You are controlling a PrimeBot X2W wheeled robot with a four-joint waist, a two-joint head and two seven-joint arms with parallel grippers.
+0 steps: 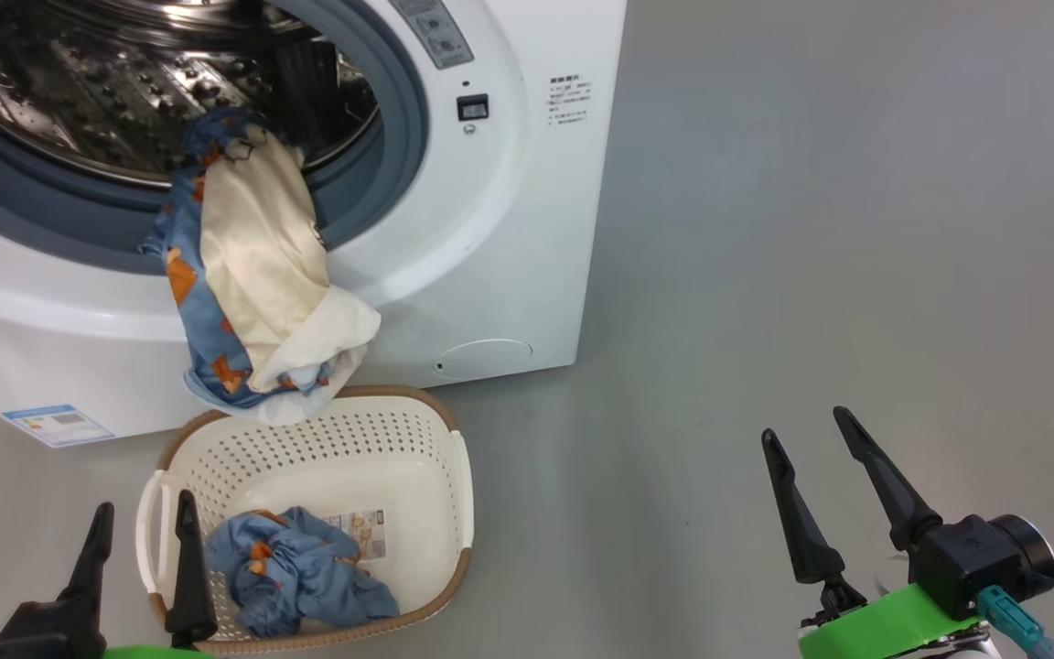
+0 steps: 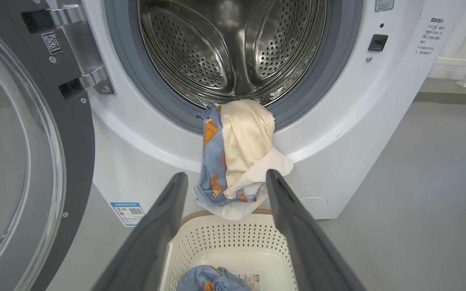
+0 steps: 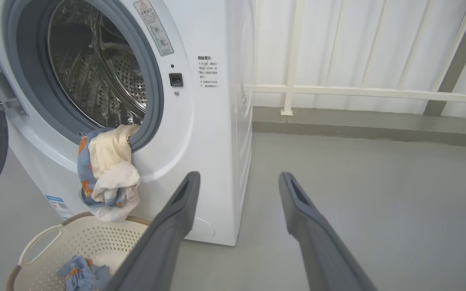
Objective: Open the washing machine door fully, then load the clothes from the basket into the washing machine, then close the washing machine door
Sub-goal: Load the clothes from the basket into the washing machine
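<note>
**Washing machine [image 1: 490, 229]:** It stands on a grey floor [image 1: 811, 229] with the steel drum [image 1: 79, 91] exposed.

**Washing machine door [image 2: 75, 161]:** The door is swung wide to the robot's left on its metal hinge [image 2: 83, 79], well apart from the opening.

**Clothes:**
- A cream-and-blue garment [image 1: 252, 275] hangs half out of the drum. Its upper end sits inside the mouth.
- The rest drapes over the grey-blue gasket [image 1: 399, 119] and down the white front panel, and its lower edge reaches the rear rim of the basket [image 1: 381, 439]. It lies directly across the bottom lip of the opening.
- A blue bundle [image 1: 298, 572] lies crumpled on the basket's floor, beside the label sticker [image 1: 362, 531].

**Basket:** It sits on the floor just in front of the machine, below the opening.

**Left gripper [image 1: 145, 501]:** The fingers are spread apart and hold nothing. It is poised at the basket's near left side, with one finger outside the left handle and the other over the interior.

**Right gripper [image 1: 804, 421]:** The fingers are spread apart and hold nothing. It is over bare floor, well to the right of the basket and the machine.

**Surroundings:**
- An energy sticker [image 1: 56, 423] is low on the front panel at left.
- A round filter cap [image 1: 486, 357] is low at right.
- A black latch socket [image 1: 472, 107] is beside the opening.
- A white railing [image 3: 358, 93] runs along the wall beyond the machine.
</note>
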